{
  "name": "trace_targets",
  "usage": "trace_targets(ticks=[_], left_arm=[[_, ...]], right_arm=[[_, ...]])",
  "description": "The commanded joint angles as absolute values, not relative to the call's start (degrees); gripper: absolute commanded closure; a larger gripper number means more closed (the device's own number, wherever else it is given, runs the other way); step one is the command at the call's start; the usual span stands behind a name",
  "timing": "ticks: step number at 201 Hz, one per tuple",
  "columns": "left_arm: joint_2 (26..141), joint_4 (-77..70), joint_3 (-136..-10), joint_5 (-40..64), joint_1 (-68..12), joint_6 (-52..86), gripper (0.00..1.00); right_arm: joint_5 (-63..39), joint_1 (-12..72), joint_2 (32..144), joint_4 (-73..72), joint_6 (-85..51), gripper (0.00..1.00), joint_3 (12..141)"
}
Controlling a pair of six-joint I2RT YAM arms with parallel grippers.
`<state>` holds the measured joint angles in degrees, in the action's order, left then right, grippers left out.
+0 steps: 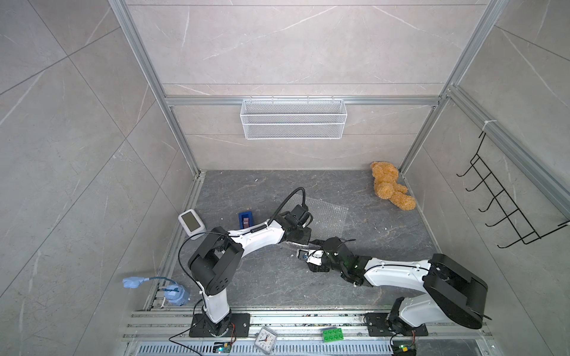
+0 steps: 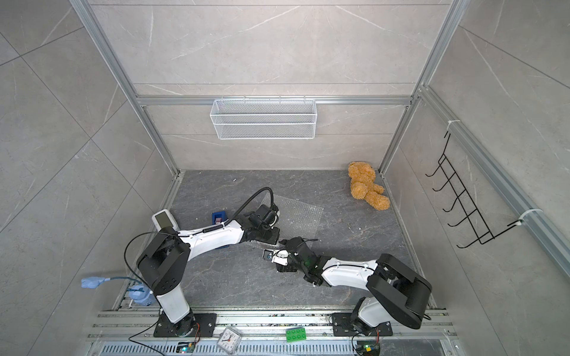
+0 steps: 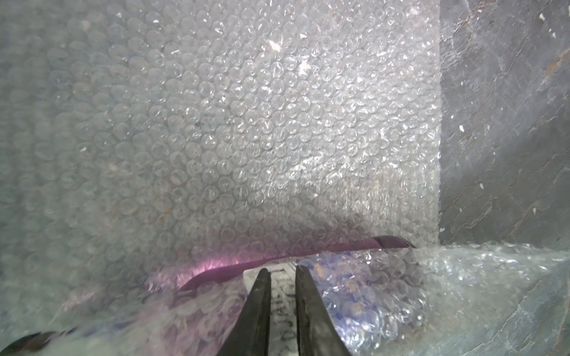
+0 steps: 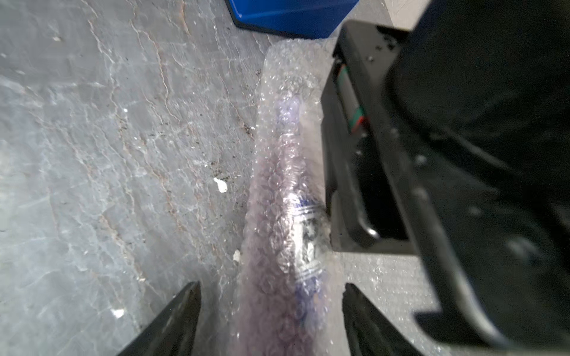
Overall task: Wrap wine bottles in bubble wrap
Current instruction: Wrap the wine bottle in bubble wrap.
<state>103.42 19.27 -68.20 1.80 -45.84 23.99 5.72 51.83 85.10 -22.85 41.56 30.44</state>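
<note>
Right wrist view: the wine bottle (image 4: 287, 215) lies on its side in a fold of the bubble wrap (image 4: 290, 71), long axis running straight away from the right gripper (image 4: 271, 284).
Right pincer: fingers apart, flanking the bottle's wider end.
Left wrist view: the left gripper (image 3: 282, 270) sits over the label with its fingers nearly together; whether they pinch the wrap cannot be told.
Loose sheet: flat on the table (image 4: 92, 154), on the side of the bottle away from the left gripper.
Next move, likely: a roll across that axis onto the sheet.

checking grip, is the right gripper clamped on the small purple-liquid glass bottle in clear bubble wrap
No, the right gripper stands open, fingers clear of the wrapped bottle on both sides.
</note>
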Motion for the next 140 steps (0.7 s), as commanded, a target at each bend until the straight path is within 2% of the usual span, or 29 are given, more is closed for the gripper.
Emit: trace_targets(ticks=[1, 48, 71, 95, 140], left_arm=[[105.94, 24.07, -68.26, 6.5, -45.94, 22.97, 0.81], [105.92, 24.48, -68.38, 7.65, -45.0, 22.59, 0.81], [105.74, 24.96, -68.48, 7.88, -44.7, 22.33, 0.81], [104.91, 25.31, -68.38, 8.08, -44.23, 22.13, 0.8], [103.41, 26.36, -67.86, 8.48, -42.96, 21.11, 0.79]], right_arm=[[11.27, 52.13, 88.4, -29.93, 45.54, 0.26, 29.44], [16.43, 52.25, 94.91, -31.53, 48.64, 0.25, 31.6], [16.17, 52.22, 96.5, -25.55, 48.75, 0.27, 33.94], [16.52, 52.23, 96.7, -19.25, 47.06, 0.32, 36.4], [14.24, 52.13, 95.74, -6.22, 43.34, 0.47, 40.53]])
